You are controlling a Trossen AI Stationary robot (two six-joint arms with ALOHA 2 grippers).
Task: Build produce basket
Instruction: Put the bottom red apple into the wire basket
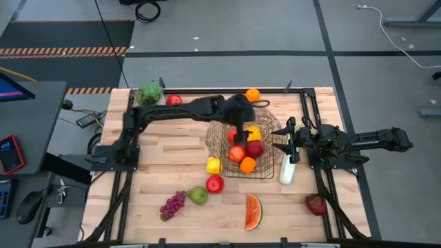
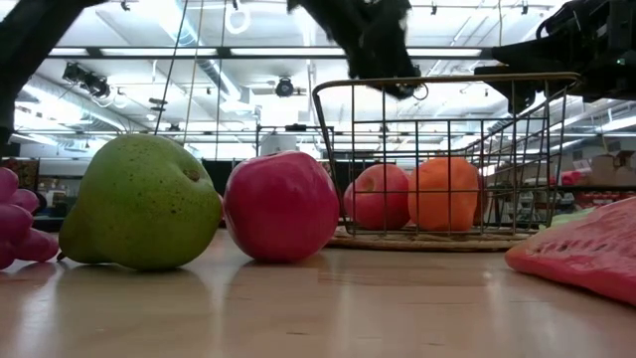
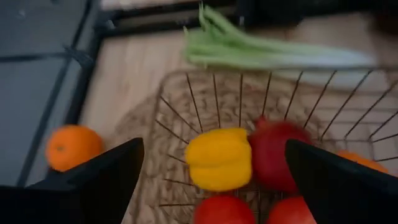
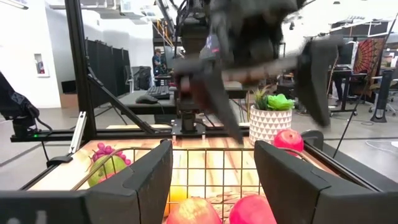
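The left gripper (image 1: 242,122) hangs over the basket (image 1: 270,131), fingers spread wide and empty, above a yellow piece (image 3: 219,158) and apples inside. The right gripper (image 1: 289,141) waits beside the celery (image 1: 286,168), partly open. A pear (image 1: 198,195) and grapes (image 1: 172,204) lie outside.

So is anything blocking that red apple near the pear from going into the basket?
Nothing visible does. The red apple lies on bare table just outside the wire basket, beside a yellow piece. The basket's open top already holds fruit but still has room. The left end effector hangs open above the basket.
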